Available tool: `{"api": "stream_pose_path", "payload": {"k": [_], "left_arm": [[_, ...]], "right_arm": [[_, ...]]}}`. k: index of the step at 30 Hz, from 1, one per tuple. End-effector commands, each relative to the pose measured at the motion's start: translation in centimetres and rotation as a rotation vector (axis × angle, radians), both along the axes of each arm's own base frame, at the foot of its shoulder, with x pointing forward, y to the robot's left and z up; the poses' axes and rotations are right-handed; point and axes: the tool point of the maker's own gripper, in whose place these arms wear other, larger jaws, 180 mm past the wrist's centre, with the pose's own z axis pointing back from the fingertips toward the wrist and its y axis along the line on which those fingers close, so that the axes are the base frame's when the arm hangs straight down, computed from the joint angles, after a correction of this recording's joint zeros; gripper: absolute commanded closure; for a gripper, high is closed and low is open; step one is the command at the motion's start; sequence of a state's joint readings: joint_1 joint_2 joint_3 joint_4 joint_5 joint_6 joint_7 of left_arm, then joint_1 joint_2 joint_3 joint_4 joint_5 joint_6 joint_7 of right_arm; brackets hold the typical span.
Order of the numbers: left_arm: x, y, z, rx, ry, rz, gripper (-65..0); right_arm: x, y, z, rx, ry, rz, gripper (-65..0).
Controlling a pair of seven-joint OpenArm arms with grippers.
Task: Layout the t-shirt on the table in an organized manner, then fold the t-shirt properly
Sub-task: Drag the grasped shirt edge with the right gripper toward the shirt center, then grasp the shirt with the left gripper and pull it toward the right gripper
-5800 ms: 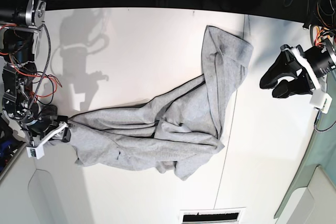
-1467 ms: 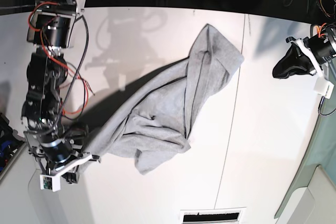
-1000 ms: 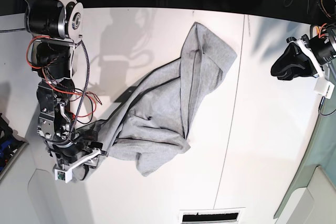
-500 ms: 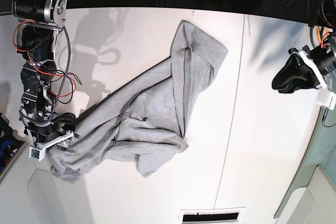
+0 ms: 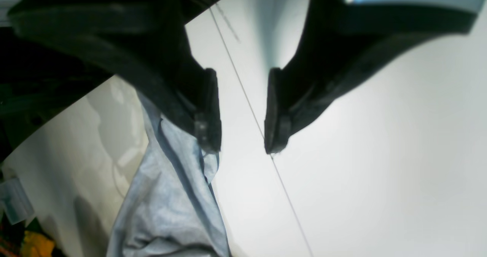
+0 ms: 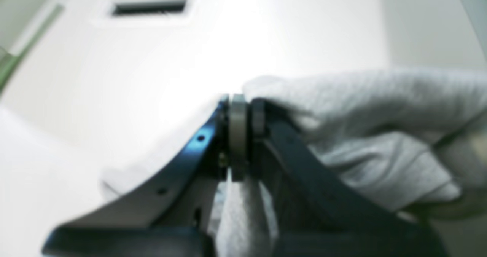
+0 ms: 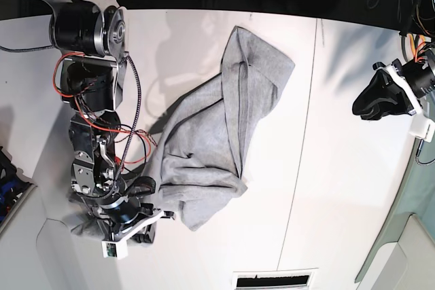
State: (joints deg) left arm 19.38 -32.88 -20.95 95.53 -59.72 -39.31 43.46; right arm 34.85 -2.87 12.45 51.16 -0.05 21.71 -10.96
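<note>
1. Nearest the camera edge of the table, the right tool is clenched on a bunched hem of the t-shirt; the right wrist view shows cloth pinched tight between the closed pads, with more grey fabric piled over one side of the tool.
2. From that grip the t-shirt runs up and away across the table as a crumpled, doubled-over band, its lower part folded on itself and its far end lying flat near the thin dark seam. No print shows on the side facing up.
3. Far off on the other side of the seam, the left tool hangs released and holds nothing; the left wrist view shows its pads apart with bare table between them, and the t-shirt's far edge lying below and to one side.
4. Judging by this, the laying-out step is in hand and folding has not begun. The next move likely calls for the left tool to reach over and take an opposite edge, so both arms can pull the cloth flat.
</note>
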Motion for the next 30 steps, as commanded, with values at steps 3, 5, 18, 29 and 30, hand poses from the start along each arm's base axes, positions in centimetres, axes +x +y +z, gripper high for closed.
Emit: {"api": "stream_pose_path", "payload": {"k": [3,5,18,29,30], "left_arm": [[0.6,0.3,1.2,0.013,-0.042,-0.013,-22.8],[0.6,0.3,1.2,0.011,-0.042,-0.012,-22.8],[0.3,0.2,0.9,0.013,-0.026,-0.017,-22.8],[-0.8,-2.9,-1.3,0.011,0.029,-0.109,-38.4],[-1.1,-3.8,-2.0,0.022,0.037,-0.137,-38.4]], "right_arm": [[1.6,4.3,4.7,0.026,-0.118,0.094,0.0],[1.4,6.5,5.1,0.015,-0.127,0.142,-9.5],[1.5,2.5,2.7,-0.123,-0.065,0.01,-36.7],[-3.4,1.8,-5.4,-0.099,0.098,0.012,-36.6],[-3.8,2.2,-5.9,-0.083,0.102,0.014,-36.6]]}}
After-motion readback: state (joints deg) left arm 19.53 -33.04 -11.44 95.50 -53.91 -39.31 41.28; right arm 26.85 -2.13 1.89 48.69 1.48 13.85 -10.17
